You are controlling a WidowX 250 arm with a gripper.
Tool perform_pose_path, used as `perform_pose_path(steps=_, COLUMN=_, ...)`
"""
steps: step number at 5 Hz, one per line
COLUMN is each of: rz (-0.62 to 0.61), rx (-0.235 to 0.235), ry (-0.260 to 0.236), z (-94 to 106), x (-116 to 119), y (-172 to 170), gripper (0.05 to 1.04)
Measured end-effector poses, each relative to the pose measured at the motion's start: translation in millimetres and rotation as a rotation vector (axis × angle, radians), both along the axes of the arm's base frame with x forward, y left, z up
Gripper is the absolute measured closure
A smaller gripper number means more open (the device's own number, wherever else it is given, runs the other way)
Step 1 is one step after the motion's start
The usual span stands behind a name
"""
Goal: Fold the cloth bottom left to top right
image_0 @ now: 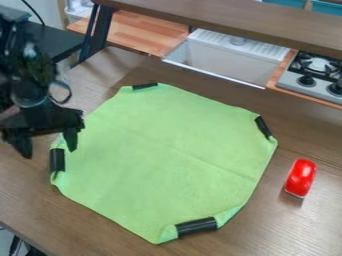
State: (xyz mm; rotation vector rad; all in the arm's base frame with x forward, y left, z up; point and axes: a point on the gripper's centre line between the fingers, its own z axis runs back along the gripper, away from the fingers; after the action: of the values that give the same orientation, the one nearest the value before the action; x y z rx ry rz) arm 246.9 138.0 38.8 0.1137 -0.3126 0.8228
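Cloth (160, 155) is partly hidden at left behind the spread-open pincer (49, 152); the stove (297, 79) is cut off.

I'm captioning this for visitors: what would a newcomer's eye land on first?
Most likely the big, bright green cloth, spread across the middle of the brown table, with a black strip at its bottom corner. Next, probably the small red object at the picture's right, then the dark, open hand by the cloth's left corner.
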Motion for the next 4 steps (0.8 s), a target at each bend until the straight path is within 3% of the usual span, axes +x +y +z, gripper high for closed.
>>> perform_pose_path(steps=2, rz=0.033, rx=-0.033, ry=0.007, z=-9.3, x=1, y=2, gripper=0.083)
perform_pose_path(steps=3, rz=0.029, rx=-0.035, ry=0.032, z=-15.4, x=-6, y=3, gripper=0.130)
perform_pose_path(steps=4, rz=0.034, rx=-0.027, ry=0.058, z=-20.5, x=-11, y=6, gripper=0.332)
